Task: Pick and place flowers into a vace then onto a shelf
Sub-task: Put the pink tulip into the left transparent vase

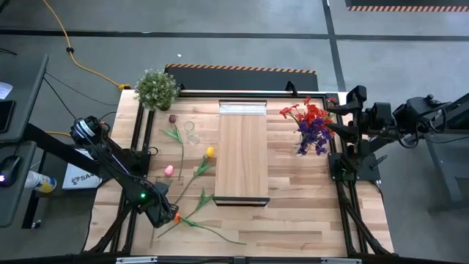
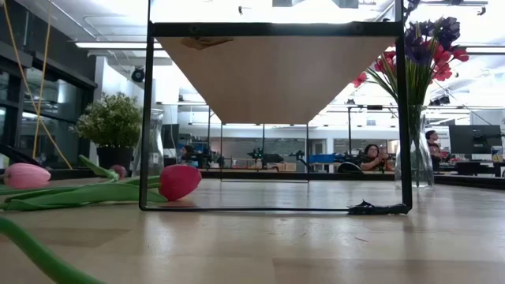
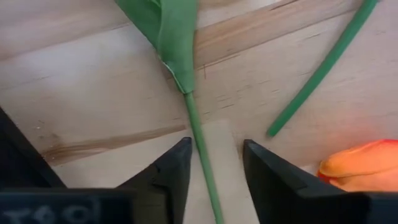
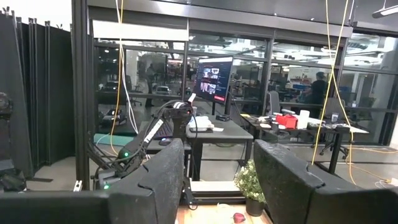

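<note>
Left tool [image 3: 214,171] low at lower left of the high view, fingers apart astride a green tulip stem [image 3: 202,155] flat on the tabletop [image 1: 293,220], not yet clamped, orange tulip head [image 3: 360,171] just beside one finger. Right tool [image 4: 217,180] raised at the right edge, upper right of the high view, fingers apart and empty, near a glass vase [image 2: 414,150] of red and purple flowers [image 1: 311,121]. Shelf [image 1: 243,158] at centre, loose yellow [image 1: 209,152], pink [image 1: 168,170] and maroon [image 1: 173,118] tulips left of it.
</note>
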You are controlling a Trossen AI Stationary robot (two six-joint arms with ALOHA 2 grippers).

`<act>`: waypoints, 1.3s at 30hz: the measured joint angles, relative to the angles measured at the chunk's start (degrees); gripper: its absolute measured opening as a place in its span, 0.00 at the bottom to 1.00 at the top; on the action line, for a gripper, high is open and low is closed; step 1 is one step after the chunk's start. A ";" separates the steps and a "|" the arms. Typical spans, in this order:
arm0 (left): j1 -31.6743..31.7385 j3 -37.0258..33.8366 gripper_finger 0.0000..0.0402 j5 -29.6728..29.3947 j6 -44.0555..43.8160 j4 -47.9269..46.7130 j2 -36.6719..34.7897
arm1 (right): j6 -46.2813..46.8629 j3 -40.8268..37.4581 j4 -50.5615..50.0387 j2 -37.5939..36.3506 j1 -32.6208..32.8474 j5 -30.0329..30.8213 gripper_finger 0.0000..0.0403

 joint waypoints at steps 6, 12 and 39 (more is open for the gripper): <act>-0.04 -0.07 0.26 0.03 -0.15 -0.91 0.09 | 0.02 0.00 0.00 0.01 0.00 0.04 0.46; -0.04 -0.07 0.09 0.08 -1.96 -1.90 0.09 | 0.03 0.00 0.00 0.02 0.00 0.05 0.46; 0.00 5.97 0.05 -6.42 -6.60 -12.26 0.59 | 0.09 0.00 0.00 0.02 0.00 -0.17 0.45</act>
